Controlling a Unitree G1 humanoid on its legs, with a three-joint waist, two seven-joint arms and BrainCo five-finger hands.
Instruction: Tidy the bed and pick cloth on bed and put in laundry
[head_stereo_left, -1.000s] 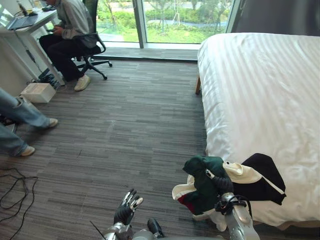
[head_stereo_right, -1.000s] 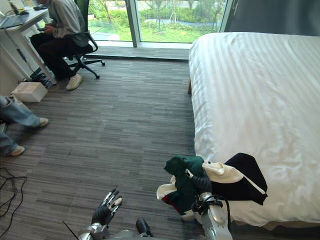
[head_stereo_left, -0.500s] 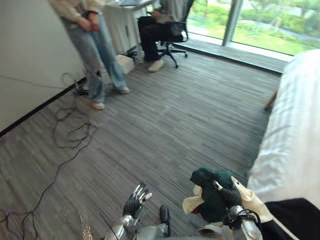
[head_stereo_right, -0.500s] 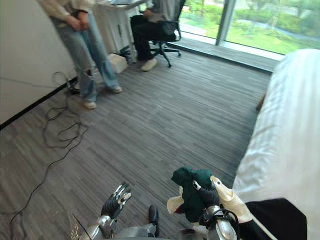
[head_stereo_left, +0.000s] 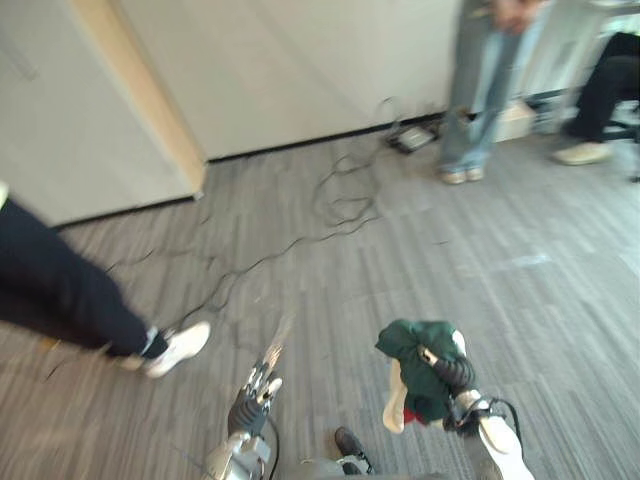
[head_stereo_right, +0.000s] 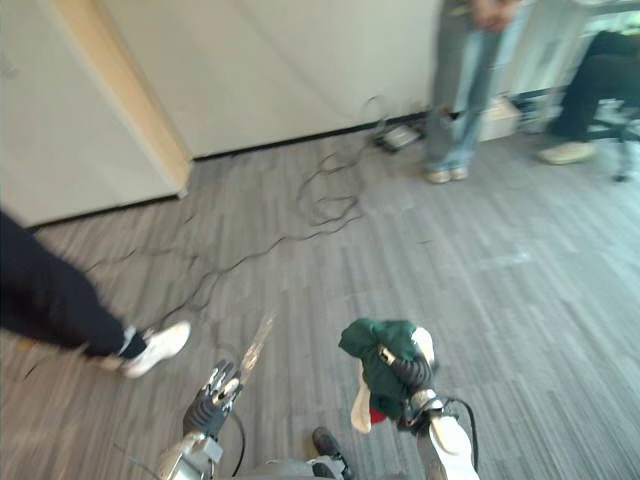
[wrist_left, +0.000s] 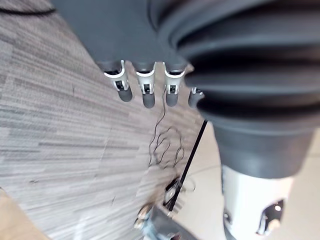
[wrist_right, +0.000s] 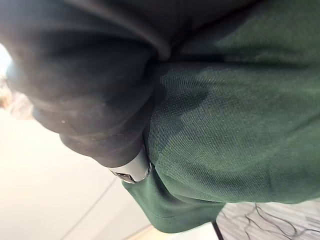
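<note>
A bundle of green, cream and red cloth (head_stereo_left: 418, 372) hangs above the grey floor, with my right hand (head_stereo_left: 447, 371) curled round it at the lower right. Dark green fabric (wrist_right: 235, 120) lies against the fingers (wrist_right: 129, 169) in the right wrist view. My left hand (head_stereo_left: 251, 404) is at the bottom centre-left, fingers straight and holding nothing; its dark-tipped fingers (wrist_left: 146, 90) stretch over the floor in the left wrist view.
A person's dark trouser leg and white shoe (head_stereo_left: 175, 348) stand close at the left. Another person in jeans (head_stereo_left: 485, 90) stands at the far right by the wall, and a seated person's shoe (head_stereo_left: 578, 153) lies beyond. Black cables (head_stereo_left: 335, 200) loop across the floor. A wooden door frame (head_stereo_left: 140, 95) is at the left.
The camera has swung left: the bed and windows have left the picture, and a wall, a door frame and a nearby leg have come in. The cloth stays in my right hand.
</note>
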